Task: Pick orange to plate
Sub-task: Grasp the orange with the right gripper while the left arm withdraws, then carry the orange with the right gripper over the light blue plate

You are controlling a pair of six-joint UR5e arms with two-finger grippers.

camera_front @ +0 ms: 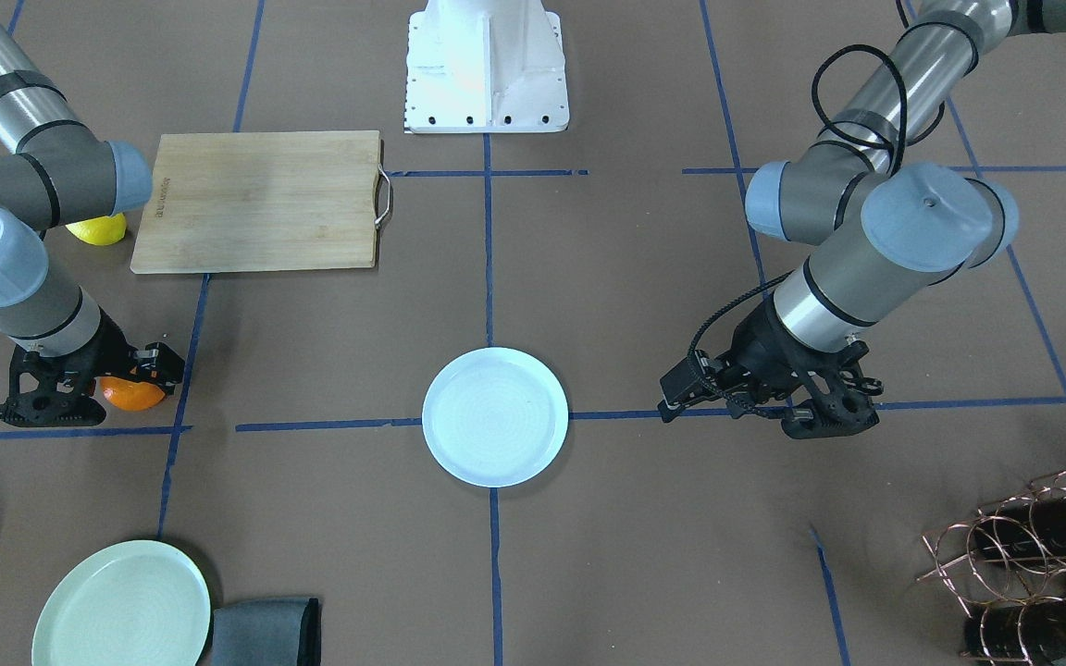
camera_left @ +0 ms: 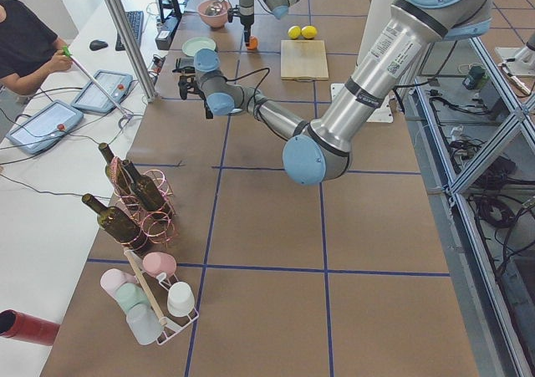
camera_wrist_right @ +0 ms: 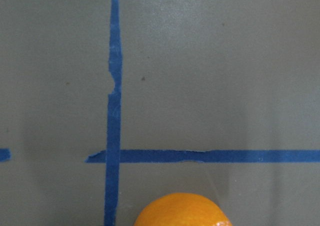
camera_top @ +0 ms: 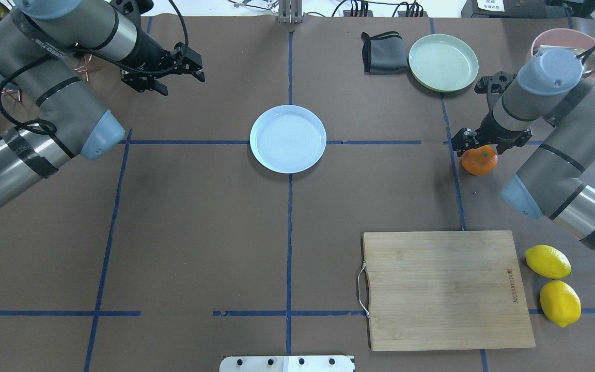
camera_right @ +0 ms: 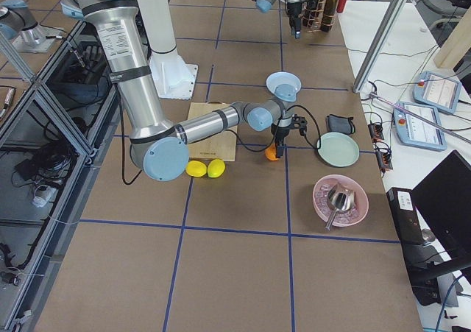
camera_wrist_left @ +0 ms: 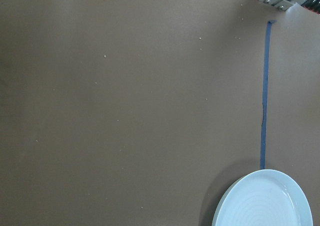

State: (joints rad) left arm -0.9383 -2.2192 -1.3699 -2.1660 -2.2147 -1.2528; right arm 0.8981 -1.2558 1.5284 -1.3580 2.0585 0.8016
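The orange [camera_top: 479, 160] rests on the brown table at the right, beside a blue tape line. My right gripper [camera_top: 486, 144] hangs open right over it, its fingers straddling the fruit; I cannot tell whether they touch it. The right wrist view shows only the top of the orange [camera_wrist_right: 182, 211] at its bottom edge, with no fingers in frame. The pale bluish-white plate [camera_top: 288, 138] lies empty at the table's middle. My left gripper [camera_top: 181, 82] hovers open at the far left, holding nothing. The plate [camera_wrist_left: 262, 201] fills the lower right corner of the left wrist view.
A wooden cutting board [camera_top: 447, 289] lies near the robot on the right, with two lemons [camera_top: 548, 261] beside it. A pale green plate [camera_top: 443, 62], a folded grey cloth [camera_top: 384, 51] and a pink bowl [camera_top: 571, 46] sit beyond the orange. A wire bottle rack [camera_front: 1033, 564] stands far left.
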